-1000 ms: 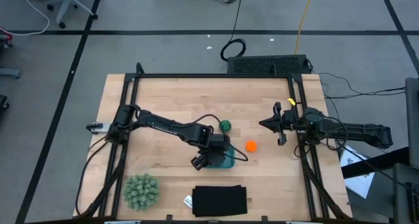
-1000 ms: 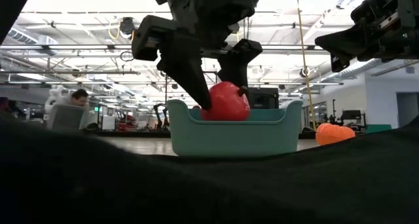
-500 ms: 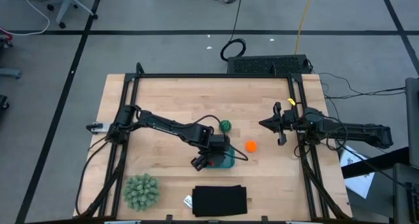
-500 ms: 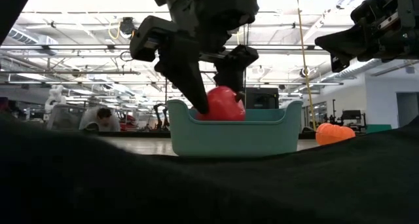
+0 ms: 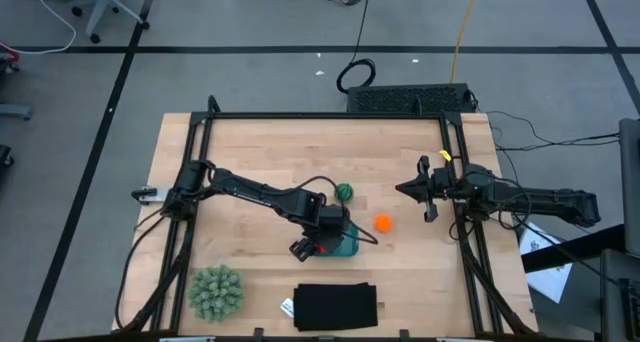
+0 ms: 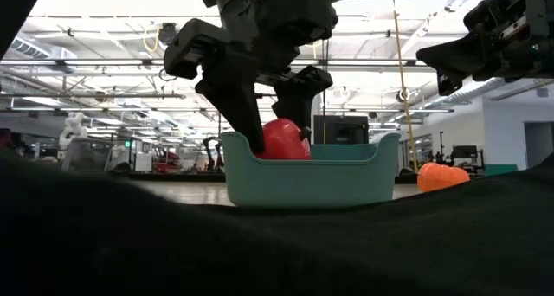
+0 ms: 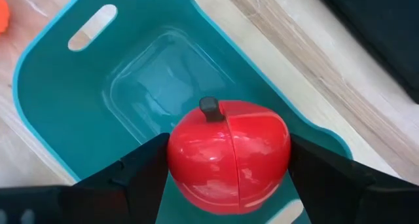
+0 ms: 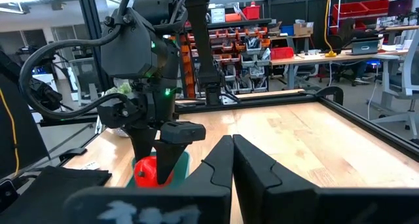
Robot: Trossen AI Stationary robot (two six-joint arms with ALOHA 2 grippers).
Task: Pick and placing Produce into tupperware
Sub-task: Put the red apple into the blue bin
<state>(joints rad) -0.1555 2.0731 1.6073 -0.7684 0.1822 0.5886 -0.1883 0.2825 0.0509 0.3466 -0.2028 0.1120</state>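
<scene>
The teal tupperware stands on the table near its middle. My left gripper reaches down into it, shut on the red produce piece. The tub wall hides the piece's lower half in the low view. The green striped piece and the orange piece rest on the wood beyond and to the right of the tub. My right gripper is shut and hangs level at the right, holding nothing. My left gripper pinches the red piece by its two opposite round sides, one finger on each. The fingers come steeply from above, slanting down into the tub. The piece sits with its stem sideways, toward the right, partly below the rim; whether it touches the tub floor I cannot tell.
A spiky pale-green ball lies at the near left. A flat black rectangle lies at the near edge, in front of the tub. Black frame rails run along the table's far, left and right sides.
My left gripper has rolled and tipped a little over the tub, still shut on the red piece. The piece has sunk lower between the tub walls.
</scene>
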